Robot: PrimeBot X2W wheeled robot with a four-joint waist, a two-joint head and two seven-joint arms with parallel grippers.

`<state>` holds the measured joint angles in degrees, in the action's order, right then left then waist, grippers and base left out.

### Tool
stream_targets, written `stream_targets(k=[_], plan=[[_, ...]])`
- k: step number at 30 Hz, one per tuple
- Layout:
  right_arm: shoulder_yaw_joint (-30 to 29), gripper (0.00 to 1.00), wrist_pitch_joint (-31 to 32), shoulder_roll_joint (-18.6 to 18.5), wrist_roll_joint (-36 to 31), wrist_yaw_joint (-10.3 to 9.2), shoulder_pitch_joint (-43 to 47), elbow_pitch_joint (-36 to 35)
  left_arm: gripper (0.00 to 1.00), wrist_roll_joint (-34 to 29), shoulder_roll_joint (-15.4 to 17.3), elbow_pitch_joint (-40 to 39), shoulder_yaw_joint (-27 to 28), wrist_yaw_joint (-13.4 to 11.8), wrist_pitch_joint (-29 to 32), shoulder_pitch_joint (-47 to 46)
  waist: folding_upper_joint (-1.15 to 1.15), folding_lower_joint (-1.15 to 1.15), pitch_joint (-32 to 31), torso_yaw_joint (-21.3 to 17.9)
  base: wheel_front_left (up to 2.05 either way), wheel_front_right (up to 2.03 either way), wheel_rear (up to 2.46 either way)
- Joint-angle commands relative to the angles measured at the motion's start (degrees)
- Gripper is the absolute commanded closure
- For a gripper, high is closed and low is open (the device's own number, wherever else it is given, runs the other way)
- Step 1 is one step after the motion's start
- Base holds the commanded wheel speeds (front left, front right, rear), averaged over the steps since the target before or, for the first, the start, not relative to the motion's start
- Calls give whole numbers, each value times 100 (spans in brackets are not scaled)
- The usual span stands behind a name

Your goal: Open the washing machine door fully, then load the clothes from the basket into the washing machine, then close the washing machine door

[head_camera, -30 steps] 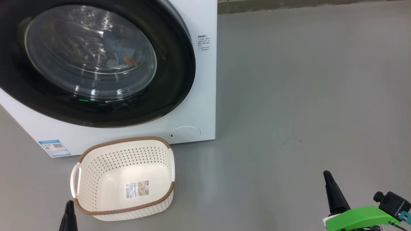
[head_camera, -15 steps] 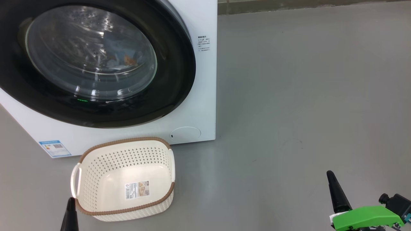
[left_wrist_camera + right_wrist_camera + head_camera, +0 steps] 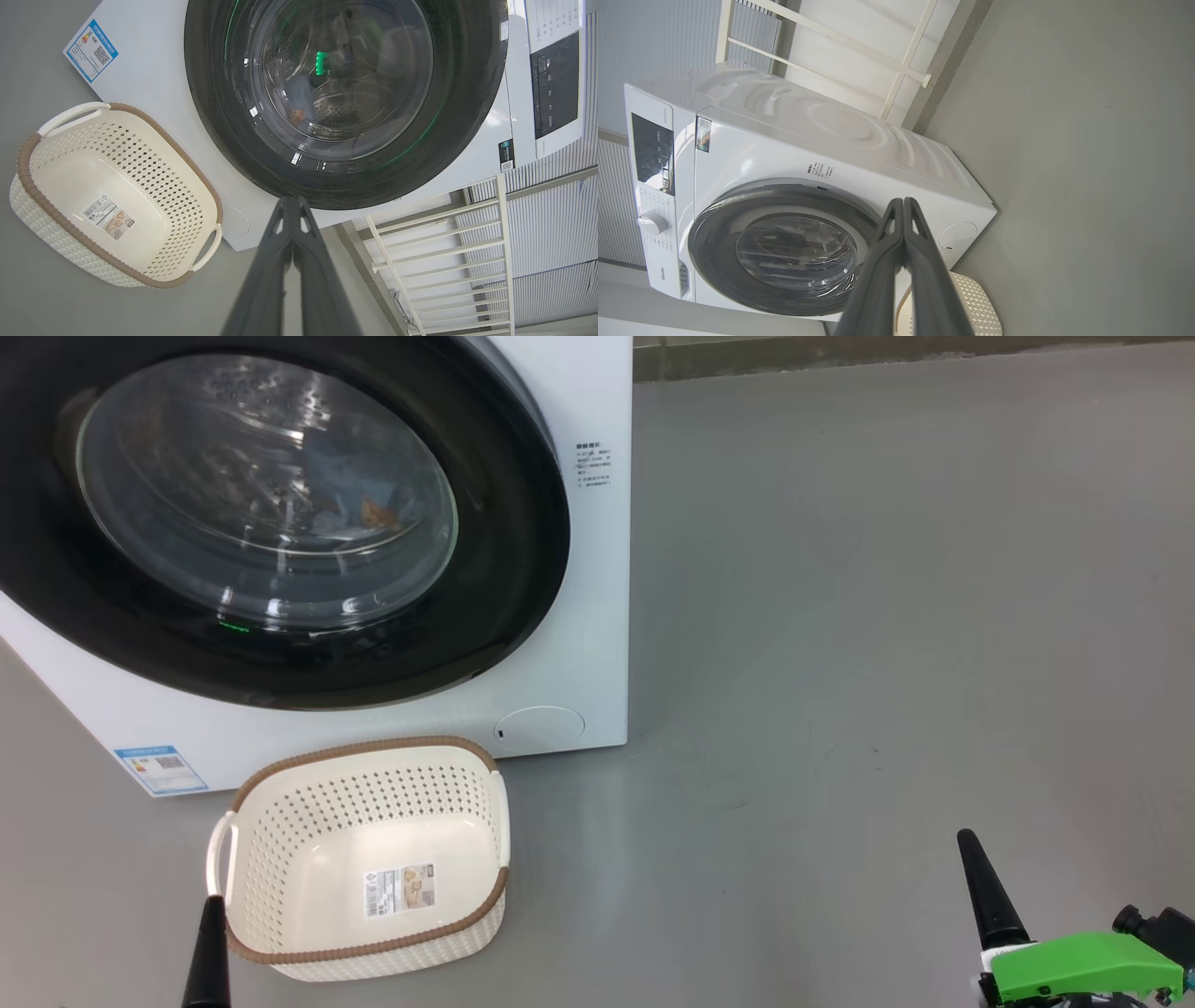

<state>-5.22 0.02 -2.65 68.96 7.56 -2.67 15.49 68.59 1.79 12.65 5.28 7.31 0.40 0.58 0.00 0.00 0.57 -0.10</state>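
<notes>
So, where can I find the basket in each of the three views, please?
Head view: the basket sits at the lower left, just below the washing machine door.
Left wrist view: the basket is at the left, beside the door.
Right wrist view: a corner of the basket shows at the bottom edge, beside the right gripper.
Shared landmark: the round, black-rimmed door.

Washing machine door cut off top & L; clothes inside blurry.
</notes>
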Motion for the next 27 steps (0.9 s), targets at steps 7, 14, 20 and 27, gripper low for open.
stream_targets(k=[7, 14, 20, 27], plan=[[32, 100, 148, -45, 543, -4, -274, -146, 100, 542, 110, -59, 115, 14, 134, -331, 0, 0, -8, 2, 0, 0, 0], [-2, 100, 268, -45, 995, -5, -293, -146, 100, 1000, 113, -10, 114, 15, 251, -417, 0, 0, -15, 4, 0, 0, 0], [-31, 100, 371, -45, 1380, -6, -309, -147, 100, 1391, 115, 32, 114, 16, 351, -491, 0, 0, -22, 6, 0, 0, 0], [-65, 100, 490, -45, 1830, -7, -328, -147, 100, 1847, 118, 81, 114, 17, 467, -577, 0, 0, -30, 7, 0, 0, 0]])
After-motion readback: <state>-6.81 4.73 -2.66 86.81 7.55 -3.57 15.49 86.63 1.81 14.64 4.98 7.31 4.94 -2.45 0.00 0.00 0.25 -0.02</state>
